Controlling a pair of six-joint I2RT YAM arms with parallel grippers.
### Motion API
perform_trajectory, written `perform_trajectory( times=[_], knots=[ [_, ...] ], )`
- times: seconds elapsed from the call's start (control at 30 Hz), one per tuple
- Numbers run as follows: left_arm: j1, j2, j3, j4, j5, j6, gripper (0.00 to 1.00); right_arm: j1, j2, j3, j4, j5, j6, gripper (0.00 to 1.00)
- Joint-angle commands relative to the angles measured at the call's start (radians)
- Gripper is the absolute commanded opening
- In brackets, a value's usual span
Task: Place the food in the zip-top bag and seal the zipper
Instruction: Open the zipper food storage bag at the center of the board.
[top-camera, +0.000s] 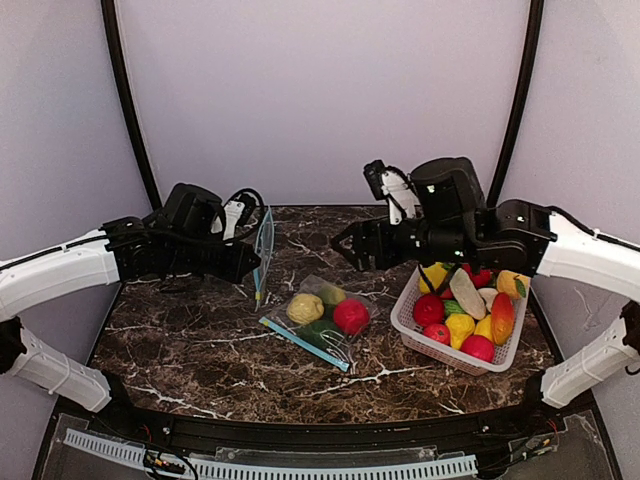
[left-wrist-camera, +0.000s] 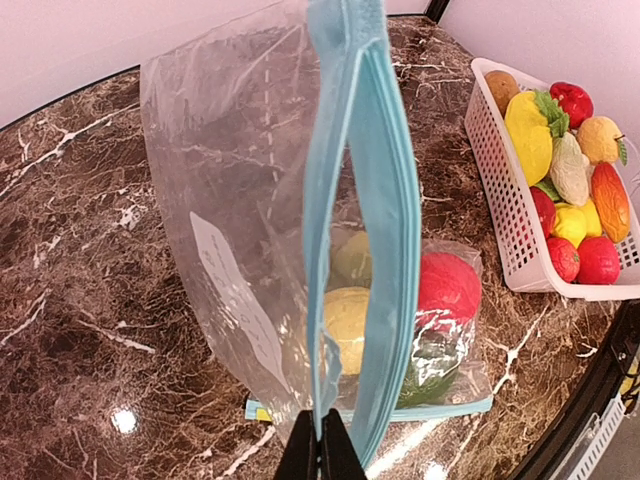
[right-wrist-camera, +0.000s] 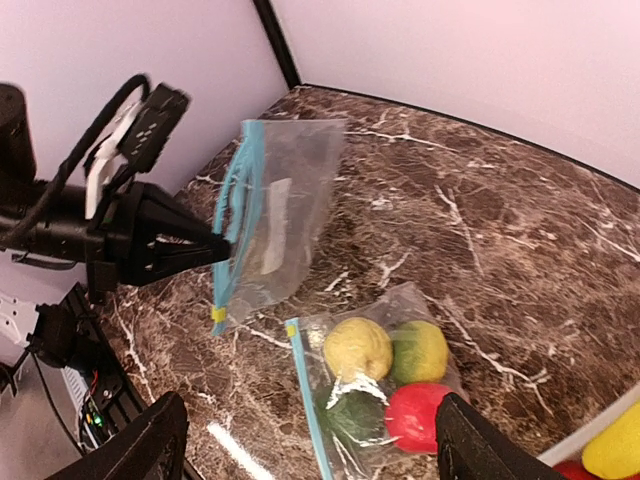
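The left pincer (top-camera: 250, 262) is clenched on the blue zipper strip of a clear zip-top plastic bag (top-camera: 263, 240). It holds the bag upright above the dark marbled worktop (top-camera: 180, 340) (in the left wrist view the two zipper tracks bow slightly apart above the fingertips). The right pincer (top-camera: 342, 246) hangs released over the middle of the worktop, its fingers spread wide and touching nothing.

Below it a second clear zip-top bag (top-camera: 325, 318) lies flat on the worktop. Inside are a knobbly yellow toy lemon (top-camera: 305, 308), a round red toy fruit (top-camera: 350, 316), a yellow-green round fruit (top-camera: 332, 294) and a dark green leafy piece (top-camera: 322, 335). Its blue zipper runs along the near edge, and I cannot tell whether it is pressed closed.

To the right, near this lying bag, stands a white slotted plastic basket (top-camera: 408, 312). It is heaped with more toy food (top-camera: 465, 305) in red, yellow, orange and pale tones.
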Motion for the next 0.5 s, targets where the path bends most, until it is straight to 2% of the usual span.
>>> perform_trajectory(
  times=[0.0, 0.27, 0.47],
  knots=[
    [0.007, -0.002, 0.018, -0.038, -0.008, 0.023, 0.01, -0.105, -0.094, -0.125, -0.08, 0.04, 0.109, 0.84],
    [0.007, -0.004, 0.006, -0.052, 0.003, 0.025, 0.01, -0.311, -0.184, -0.242, -0.235, 0.101, 0.159, 0.88],
    [0.007, -0.002, -0.005, -0.044, 0.038, 0.016, 0.01, -0.486, -0.207, -0.354, -0.245, 0.045, 0.113, 0.89]
  ],
)
